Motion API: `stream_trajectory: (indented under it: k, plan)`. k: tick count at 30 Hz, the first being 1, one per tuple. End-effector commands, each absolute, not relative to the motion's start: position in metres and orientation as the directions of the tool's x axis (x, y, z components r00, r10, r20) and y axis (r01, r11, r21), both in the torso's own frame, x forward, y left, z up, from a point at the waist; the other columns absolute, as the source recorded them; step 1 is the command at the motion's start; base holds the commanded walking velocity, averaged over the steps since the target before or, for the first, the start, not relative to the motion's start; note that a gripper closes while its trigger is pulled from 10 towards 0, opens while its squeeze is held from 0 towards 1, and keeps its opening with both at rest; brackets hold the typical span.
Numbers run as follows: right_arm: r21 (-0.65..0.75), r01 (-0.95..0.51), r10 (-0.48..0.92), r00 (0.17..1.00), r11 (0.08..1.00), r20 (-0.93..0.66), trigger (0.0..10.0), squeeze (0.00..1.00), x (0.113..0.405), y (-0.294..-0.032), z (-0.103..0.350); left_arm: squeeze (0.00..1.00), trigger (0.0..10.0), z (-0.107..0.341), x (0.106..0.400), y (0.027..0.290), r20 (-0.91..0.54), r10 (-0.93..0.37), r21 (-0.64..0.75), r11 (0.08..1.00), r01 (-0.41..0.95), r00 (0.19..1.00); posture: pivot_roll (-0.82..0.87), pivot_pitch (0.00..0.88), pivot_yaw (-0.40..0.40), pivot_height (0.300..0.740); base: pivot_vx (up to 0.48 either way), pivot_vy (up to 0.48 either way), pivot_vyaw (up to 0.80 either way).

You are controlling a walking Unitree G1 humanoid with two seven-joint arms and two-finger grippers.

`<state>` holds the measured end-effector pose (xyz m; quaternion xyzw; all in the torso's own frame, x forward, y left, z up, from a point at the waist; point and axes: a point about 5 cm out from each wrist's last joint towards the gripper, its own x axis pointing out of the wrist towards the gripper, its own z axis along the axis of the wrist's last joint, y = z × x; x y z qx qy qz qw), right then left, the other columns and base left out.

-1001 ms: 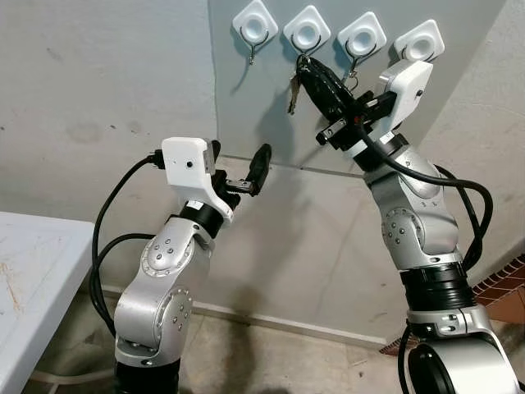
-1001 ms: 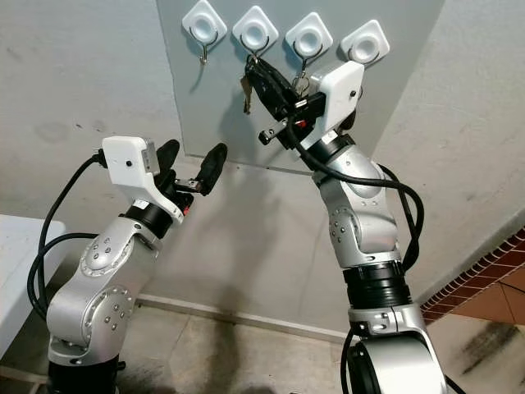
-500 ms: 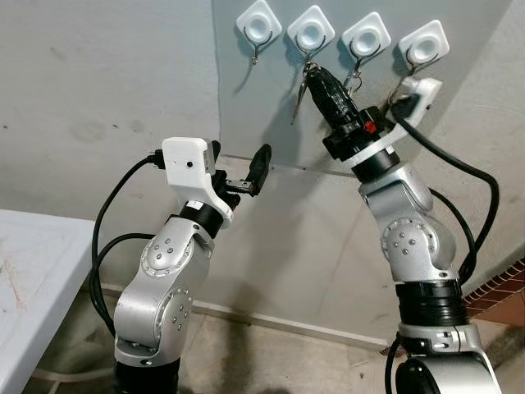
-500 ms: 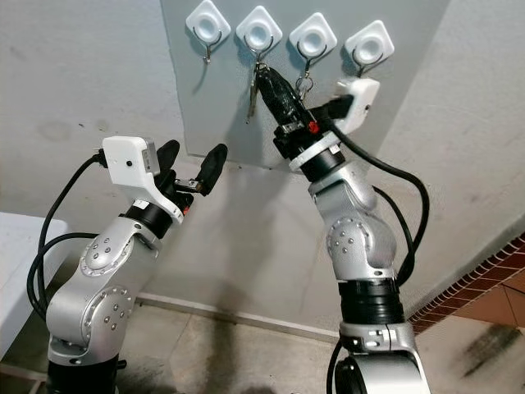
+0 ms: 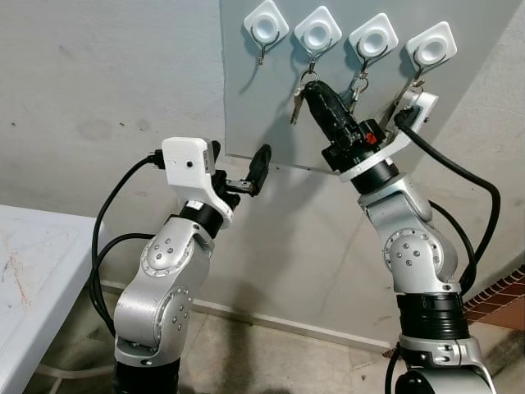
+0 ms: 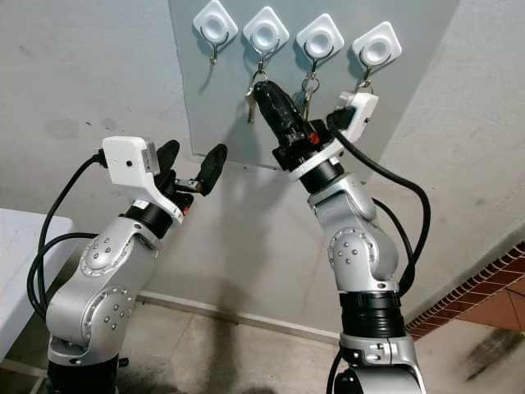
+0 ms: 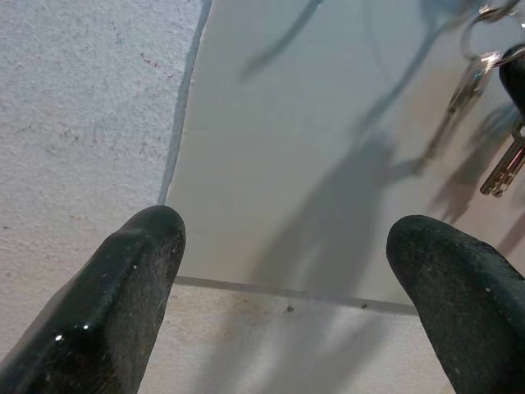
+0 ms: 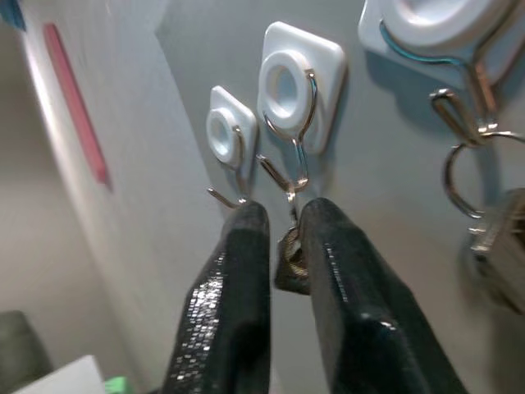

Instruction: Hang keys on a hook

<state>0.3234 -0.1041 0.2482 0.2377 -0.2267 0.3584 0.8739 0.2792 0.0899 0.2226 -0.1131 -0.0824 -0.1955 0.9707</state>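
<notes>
Four white hook plates sit in a row on a grey wall panel [image 5: 254, 98]. My right gripper [image 5: 312, 89] is raised to the second hook [image 5: 315, 51] and is shut on a bunch of keys [image 5: 297, 103]. The ring sits at the hook wire and one key dangles to the left of the fingers. In the right wrist view the keys [image 8: 289, 264] are pinched between the fingers [image 8: 234, 279] just under that hook [image 8: 299, 156]. My left gripper [image 5: 239, 156] is open and holds nothing, lower and left, near the panel's bottom edge.
Another bunch of keys [image 5: 358, 82] hangs on the third hook, and a ring [image 5: 413, 82] on the fourth. The first hook [image 5: 263, 49] is bare. A white table [image 5: 33, 271] stands at the lower left. Red bricks [image 5: 500, 304] border the lower right.
My right wrist has rolled over and its camera housing has dropped to the right. The fingers with the keys now sit just under the second hook. The left arm has not moved.
</notes>
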Motion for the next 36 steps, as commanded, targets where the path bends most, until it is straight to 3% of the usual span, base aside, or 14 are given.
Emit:
stream_trajectory:
  k: [1, 2, 4, 14, 21, 33, 34, 36]
  plan:
    - [0.166, -0.702, 0.521, 0.646, 0.693, 0.558, 10.0, 1.00, 0.321, -0.105, 0.248, 0.00, 10.0, 0.226, 0.278, 0.090, 0.217, -0.357, -0.183, 0.899, 0.397, 0.909, 0.04, 0.071, -0.047, 0.740, 0.000, 0.000, 0.00]
    - [0.044, -0.639, 0.529, 0.672, 0.768, 0.519, 10.0, 1.00, 0.321, -0.104, 0.240, 0.00, 10.0, 0.225, 0.279, 0.092, 0.214, -0.349, -0.182, 0.903, 0.388, 0.912, 0.04, 0.071, -0.049, 0.740, 0.000, 0.000, 0.00]
    - [-0.005, -0.604, 0.527, 0.691, 0.797, 0.495, 10.0, 1.00, 0.321, -0.105, 0.234, 0.00, 10.0, 0.224, 0.280, 0.093, 0.213, -0.345, -0.181, 0.906, 0.383, 0.914, 0.04, 0.071, -0.049, 0.740, 0.000, 0.000, 0.00]
    - [0.031, -0.489, 0.434, 0.799, 0.872, 0.417, 10.0, 1.00, 0.315, -0.115, 0.203, 0.00, 10.0, 0.201, 0.288, 0.102, 0.158, -0.301, -0.197, 0.924, 0.329, 0.940, 0.03, 0.050, -0.048, 0.740, 0.000, 0.000, 0.00]
    - [0.134, -0.308, 0.249, 0.909, 0.942, 0.335, 10.0, 1.00, 0.305, -0.137, 0.169, 0.00, 10.0, 0.172, 0.295, 0.116, 0.094, -0.232, -0.196, 0.949, 0.247, 0.968, 0.01, 0.021, -0.036, 0.740, 0.000, 0.000, 0.00]
    - [0.144, -0.098, 0.064, 0.972, 0.985, 0.226, 10.0, 1.00, 0.298, -0.165, 0.138, 0.00, 10.0, 0.158, 0.307, 0.135, 0.070, -0.140, -0.223, 0.963, 0.153, 0.988, -0.02, 0.000, 0.001, 0.740, 0.000, 0.000, 0.00]
    - [0.161, -0.052, 0.023, 0.983, 0.986, 0.180, 10.0, 0.00, 0.295, -0.170, 0.128, 0.00, 10.0, 0.155, 0.310, 0.138, 0.071, -0.123, -0.229, 0.964, 0.137, 0.990, -0.03, 0.000, 0.009, 0.740, 0.000, 0.000, 0.00]
    - [0.149, -0.038, 0.014, 0.987, 0.988, 0.162, 10.0, 0.00, 0.294, -0.172, 0.124, 0.00, 10.0, 0.152, 0.312, 0.139, 0.063, -0.118, -0.225, 0.966, 0.129, 0.991, -0.03, 0.000, 0.013, 0.740, 0.000, 0.000, 0.00]
